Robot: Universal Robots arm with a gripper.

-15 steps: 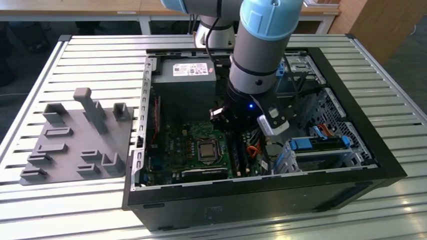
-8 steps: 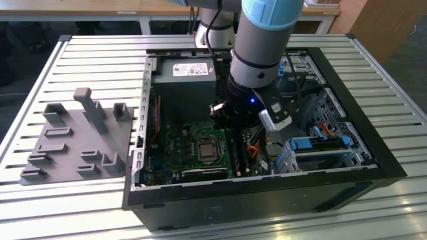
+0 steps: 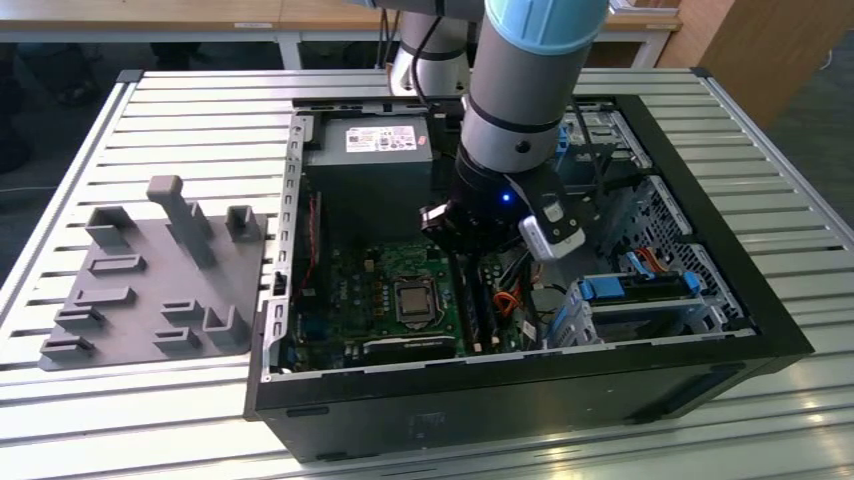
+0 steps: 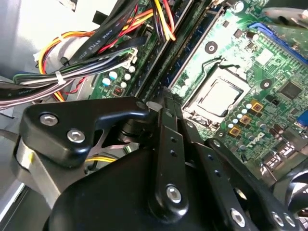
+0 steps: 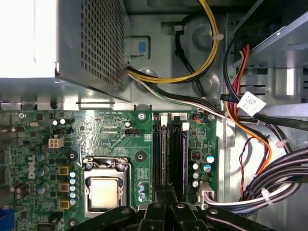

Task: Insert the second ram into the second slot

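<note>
I have the gripper (image 5: 166, 211) low over the motherboard (image 5: 110, 134) inside the open computer case (image 3: 747, 330), right above the RAM slots (image 5: 171, 154), with the second ram (image 5: 183, 159) lying lengthwise straight out ahead of my closed, empty jaws.

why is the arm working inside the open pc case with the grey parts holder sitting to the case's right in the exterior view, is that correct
Not quite. In the exterior view the grey holder sits on the slatted table to the case's left, not right. The arm does reach into the open case, over the motherboard.
</note>
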